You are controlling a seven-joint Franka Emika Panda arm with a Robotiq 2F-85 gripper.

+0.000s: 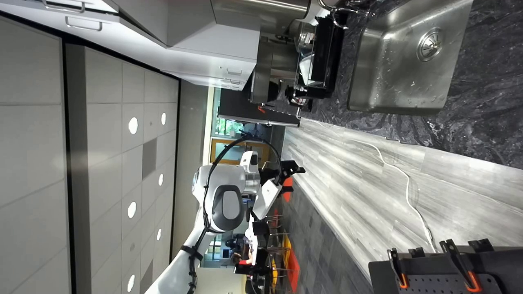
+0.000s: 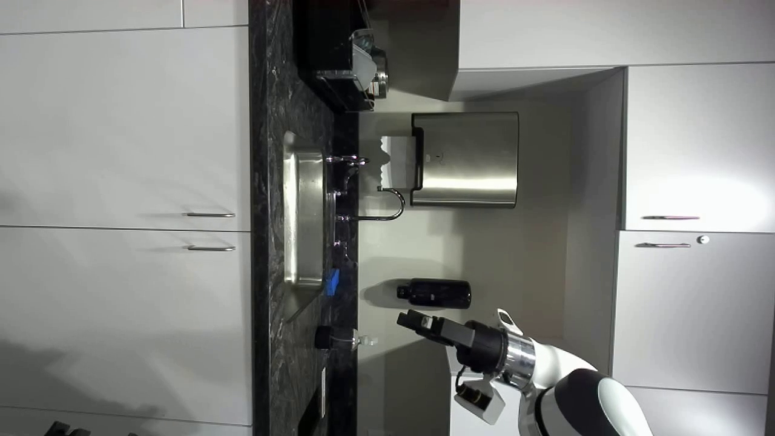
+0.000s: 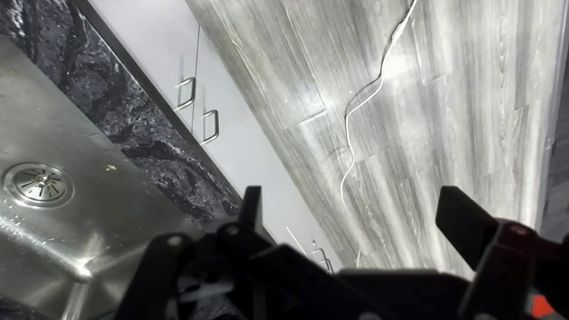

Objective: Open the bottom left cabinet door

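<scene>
The exterior pictures stand sideways. The bottom left cabinet door (image 2: 121, 127) is a flat pale grey-white panel in an exterior view. It is closed and flush with its neighbour. A metal bar handle (image 2: 210, 214) sits near its upper inner corner. The door also shows in the wrist view (image 3: 249, 155), with its handle (image 3: 211, 126) beside the seam. My black gripper (image 2: 404, 318) hangs higher than the counter, apart from the door and handle. Its fingers are spread wide with nothing between them in the wrist view (image 3: 351, 191); it also shows in an exterior view (image 1: 296, 179).
The matching right door (image 2: 121, 321) has its own handle (image 2: 211, 248). A dark stone counter (image 2: 278, 79) with a steel sink (image 1: 404, 57) juts above the doors. A dish rack (image 1: 327, 53) stands on it. A white cable (image 3: 351, 133) crosses the floor. A black board (image 1: 449, 269) carries clamps.
</scene>
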